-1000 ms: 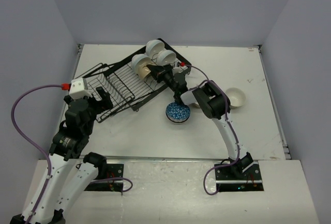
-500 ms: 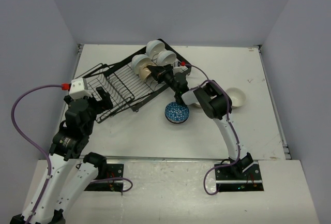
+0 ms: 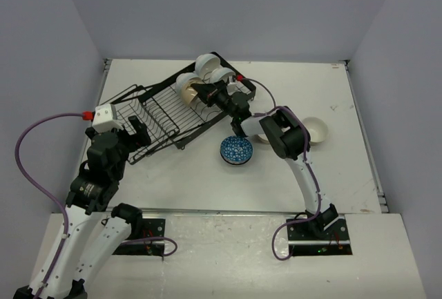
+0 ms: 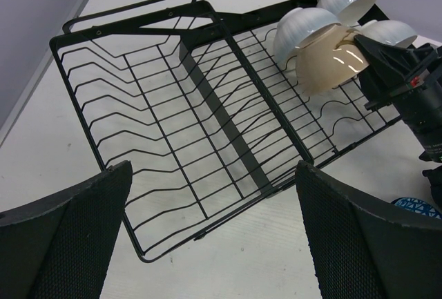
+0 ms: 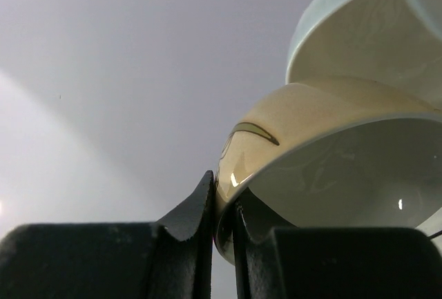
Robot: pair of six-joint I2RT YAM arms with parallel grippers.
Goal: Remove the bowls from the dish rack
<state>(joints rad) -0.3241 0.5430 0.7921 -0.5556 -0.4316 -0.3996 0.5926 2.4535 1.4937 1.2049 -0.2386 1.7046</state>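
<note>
White tabletop fills the scene, boxed in by plain lilac-grey walls. Nearest me, my left gripper [image 4: 213,169] hangs spread wide and empty just off the near left end of the rack [image 4: 173,112], a long black wire frame lying at a slant across the table. All the bowls left in it stand at its far right end. On the table to the right of the rack sit bowls already out: a blue bowl [image 3: 237,150] just beside the rack's edge and a pale bowl [image 3: 316,130] further right, with another partly hidden behind my right arm.

Further back, my right gripper [image 3: 205,94] is pressed nearly together, pinching the rim of the beige bowl [image 5: 290,116], one finger inside the rim and one outside. That bowl stands on edge among the tines, crowded by three white bowls [image 4: 304,26] beside and behind it; whether they touch I cannot tell.

I judge the step to be drawing the beige bowl out. To do it well, I should lift along the line of the tines until clear, then swing toward the table. The pinch needs to be firm, since a glazed rim slips, and the lift slow, so the neighbours are not dragged or tipped.
</note>
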